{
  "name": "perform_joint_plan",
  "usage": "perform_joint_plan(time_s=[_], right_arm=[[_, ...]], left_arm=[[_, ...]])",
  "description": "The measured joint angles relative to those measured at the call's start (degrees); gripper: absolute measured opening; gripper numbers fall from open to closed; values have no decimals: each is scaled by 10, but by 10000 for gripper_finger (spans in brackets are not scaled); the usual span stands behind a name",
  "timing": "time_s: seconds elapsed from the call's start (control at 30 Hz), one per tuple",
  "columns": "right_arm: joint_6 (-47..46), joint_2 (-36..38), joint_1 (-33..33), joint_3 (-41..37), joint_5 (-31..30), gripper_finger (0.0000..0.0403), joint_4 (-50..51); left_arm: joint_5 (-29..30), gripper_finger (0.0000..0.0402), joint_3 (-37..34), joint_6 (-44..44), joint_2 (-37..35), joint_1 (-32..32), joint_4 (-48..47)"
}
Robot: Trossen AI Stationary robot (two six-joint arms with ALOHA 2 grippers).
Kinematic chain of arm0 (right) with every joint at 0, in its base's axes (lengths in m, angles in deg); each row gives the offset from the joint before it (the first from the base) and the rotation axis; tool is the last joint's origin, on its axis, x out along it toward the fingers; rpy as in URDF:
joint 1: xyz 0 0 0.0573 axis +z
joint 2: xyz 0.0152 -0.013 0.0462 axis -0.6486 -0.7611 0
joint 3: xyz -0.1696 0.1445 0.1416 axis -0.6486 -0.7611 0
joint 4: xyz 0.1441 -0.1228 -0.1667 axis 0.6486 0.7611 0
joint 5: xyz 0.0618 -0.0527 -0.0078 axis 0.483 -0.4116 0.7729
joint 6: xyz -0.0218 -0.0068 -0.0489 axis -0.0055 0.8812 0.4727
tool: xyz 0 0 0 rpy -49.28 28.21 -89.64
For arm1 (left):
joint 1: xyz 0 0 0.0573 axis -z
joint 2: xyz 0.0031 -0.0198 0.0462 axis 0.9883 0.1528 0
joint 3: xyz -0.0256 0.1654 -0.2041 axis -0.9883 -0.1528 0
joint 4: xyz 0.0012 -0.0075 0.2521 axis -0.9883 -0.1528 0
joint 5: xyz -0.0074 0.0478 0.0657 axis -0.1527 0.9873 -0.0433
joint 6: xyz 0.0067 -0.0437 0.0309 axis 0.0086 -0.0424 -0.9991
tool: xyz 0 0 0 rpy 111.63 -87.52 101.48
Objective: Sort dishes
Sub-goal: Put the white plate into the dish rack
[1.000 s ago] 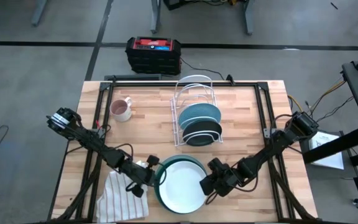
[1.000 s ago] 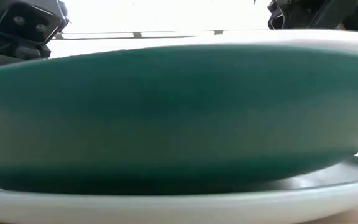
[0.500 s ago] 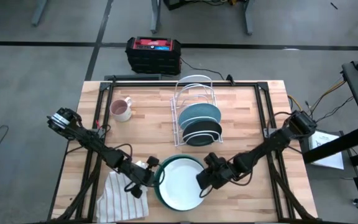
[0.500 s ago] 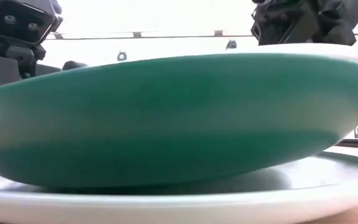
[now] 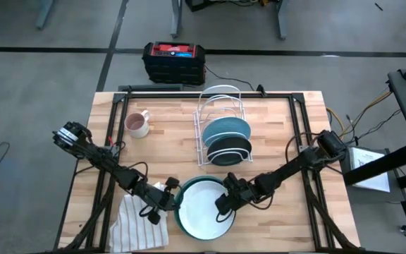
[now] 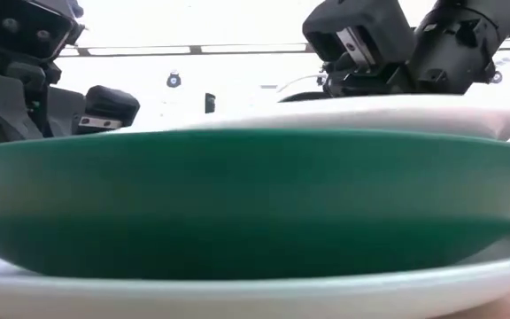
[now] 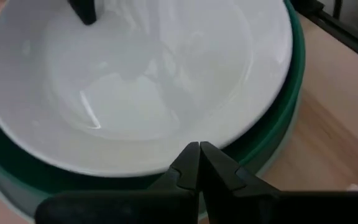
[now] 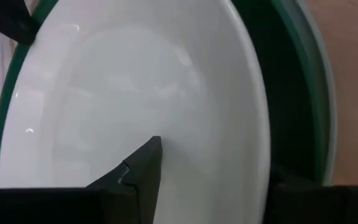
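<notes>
A white plate lies in a green plate on a larger plate with a pale teal rim (image 5: pixel 189 231), all near the table's near edge. My right gripper (image 5: pixel 223 202) is closing on the upper plate's right rim. My left gripper (image 5: pixel 170 200) is shut at its left rim. In the low view the green wall (image 6: pixel 237 204) sits on the lower plate's pale rim (image 6: pixel 237 297), and the white plate (image 6: pixel 370 113) shows above it at the right. A pale blue plate (image 5: pixel 225 128) and a blackish plate (image 5: pixel 228 149) stand on edge in the wire rack (image 5: pixel 220 99). My left gripper (image 7: pixel 199 148) meets the upper plate's left rim (image 7: pixel 166 163) with its shut fingertips, slanting down from the table's left. My right gripper (image 8: pixel 216 162) has the upper plate's right rim (image 8: pixel 253 149) between its fingers: one finger (image 8: pixel 142 168) inside on the white surface, the other (image 8: pixel 297 190) outside. It comes slanting down from the right.
A white striped cloth (image 5: pixel 136 224) lies left of the stack at the near edge, under the left arm. A pink-lined mug (image 5: pixel 137 124) stands at the far left. A black and red box (image 5: pixel 174 60) sits on the floor beyond the far edge.
My right gripper has moved toward the table's left and down at the upper plate's right rim. In the low view the green wall was raised high at the right a second ago. It now looks level, with the white plate showing above it.
</notes>
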Motion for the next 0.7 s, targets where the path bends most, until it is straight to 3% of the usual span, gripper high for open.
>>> perform_joint_plan(time_s=[0.17,0.4,0.7], right_arm=[[13,0,-3,-1,-11,110,-9],[41,14,-4,0,-14,32,-7],[118,59,-4,-2,-54,5,26]], left_arm=[[7,0,0,0,1,0,7],[15,0,0,1,-11,-2,-3],[11,0,0,-4,-63,-2,-28]])
